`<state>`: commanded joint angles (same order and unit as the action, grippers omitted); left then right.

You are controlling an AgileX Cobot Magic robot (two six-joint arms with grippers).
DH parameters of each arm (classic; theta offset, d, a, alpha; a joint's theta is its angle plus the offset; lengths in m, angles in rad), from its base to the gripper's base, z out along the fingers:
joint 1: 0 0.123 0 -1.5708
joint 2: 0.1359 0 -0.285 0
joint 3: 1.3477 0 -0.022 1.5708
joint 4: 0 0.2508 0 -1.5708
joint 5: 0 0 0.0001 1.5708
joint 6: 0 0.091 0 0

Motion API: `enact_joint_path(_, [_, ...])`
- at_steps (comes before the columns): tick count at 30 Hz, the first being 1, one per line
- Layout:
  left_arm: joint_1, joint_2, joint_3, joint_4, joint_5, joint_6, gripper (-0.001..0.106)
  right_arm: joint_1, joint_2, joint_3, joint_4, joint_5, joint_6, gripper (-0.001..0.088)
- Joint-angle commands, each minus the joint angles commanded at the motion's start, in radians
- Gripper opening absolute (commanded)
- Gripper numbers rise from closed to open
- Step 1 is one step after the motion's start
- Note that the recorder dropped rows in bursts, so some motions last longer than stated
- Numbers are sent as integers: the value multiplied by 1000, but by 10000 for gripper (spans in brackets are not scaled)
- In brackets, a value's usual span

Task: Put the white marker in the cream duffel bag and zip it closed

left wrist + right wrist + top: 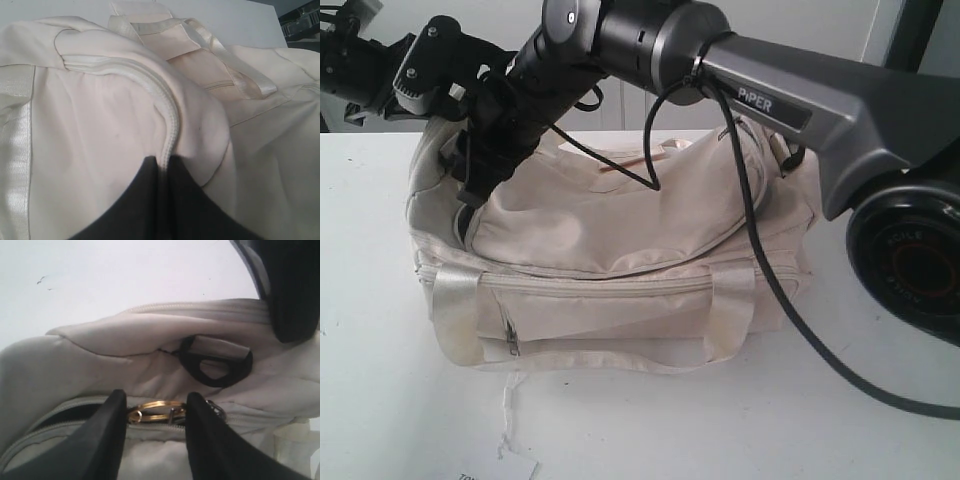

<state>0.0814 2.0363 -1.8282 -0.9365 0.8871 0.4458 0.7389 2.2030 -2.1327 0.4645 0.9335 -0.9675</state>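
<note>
Zipping: my right hand [156,399] grasps the gold ring zip pull [150,404] at lower centre, left hand [162,162] clenches the soft cream fabric duffel bag [620,230]; slim white marker unseen, presumably inside; next, pull the zip along

Lab-like robot workstation: plain white table [380,400], PiPER-branded arm [820,100], trailing black cable [810,330].

You've got a plain white table [380,400] under everything, with a couple of tiny dark specks [42,279] on its top. Down at the near edge a small white paper tag [510,468] lies flat, a thin pale thread [505,415] running up from it. Behind the table there's just a pale wall [810,20].
</note>
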Motion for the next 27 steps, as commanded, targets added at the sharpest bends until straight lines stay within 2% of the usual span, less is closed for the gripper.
enact_joint_path(9, [34,0,0,-43,8,0,0,6,-19,0,39,52,-24,0])
enact_joint_path(18, [36,0,0,-43,8,0,0,17,-19,0,45,83,-24,0])
enact_joint_path(27, [36,0,0,-43,8,0,0,20,-19,0,138,142,-109,0])
